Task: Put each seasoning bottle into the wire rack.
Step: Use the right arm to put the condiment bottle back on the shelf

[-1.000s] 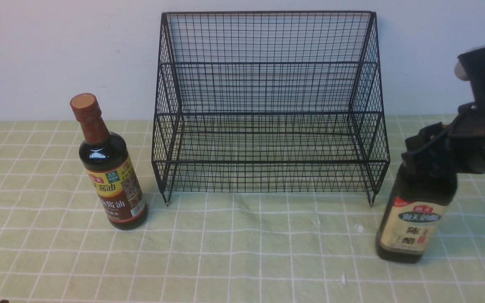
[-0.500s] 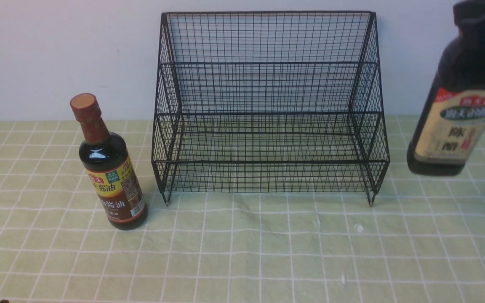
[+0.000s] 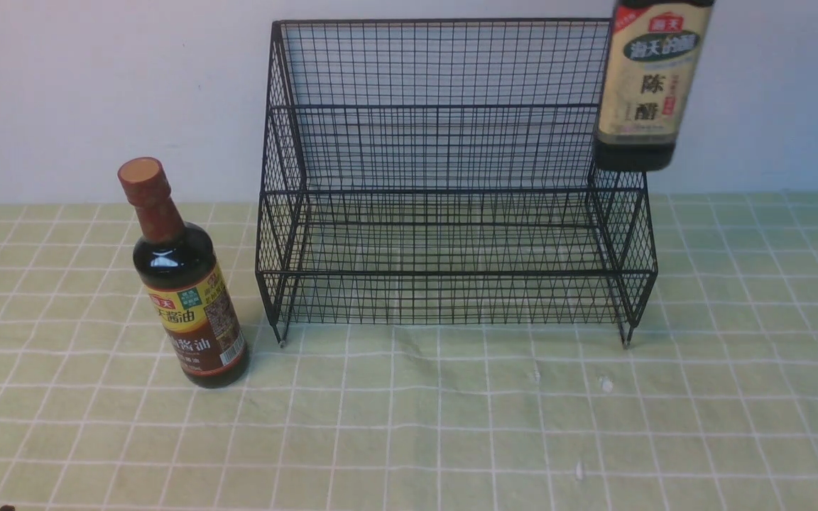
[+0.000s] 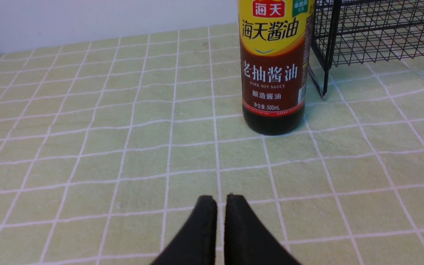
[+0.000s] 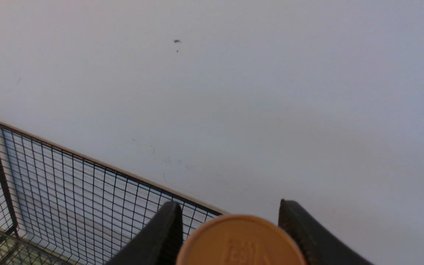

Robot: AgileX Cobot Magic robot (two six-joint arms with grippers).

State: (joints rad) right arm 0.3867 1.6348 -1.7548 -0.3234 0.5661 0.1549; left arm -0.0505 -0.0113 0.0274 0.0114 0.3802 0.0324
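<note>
Item 1. Wire rack [image 3: 451, 184]: black mesh, two stepped tiers, tall back, sloped sides. It stood on the counter [image 3: 451, 426], a green cloth with a white grid, back against the pale wall [image 3: 96, 85]. Both tiers held nothing.

Item 2. Long-necked bottle [image 3: 185, 284]: dark liquid, reddish-brown cap, yellow-and-brown label. It stood upright on the counter just beside the rack's left front foot, outside the rack and touched by neither tool.

Item 3. Broader bottle [image 3: 647, 78]: dark liquid, beige label with a green band. It hung upright in the air, clear of the counter, and overlapped the rack's upper right corner in the front view. Its base was level with the upper tier and its top was cut off by the frame. Whether it was above the tier or in front of it could not be told.

Item 4. Right tool [image 5: 229, 208]: clamped on the broader bottle, one black finger on either side of the gold cap [image 5: 239, 239]. The rack's back edge showed beyond it.

Item 5. Left tool [image 4: 220, 200]: fingers drawn together with only a sliver between them, gripping nothing. It was low over the counter, near the long-necked bottle but apart from it.
</note>
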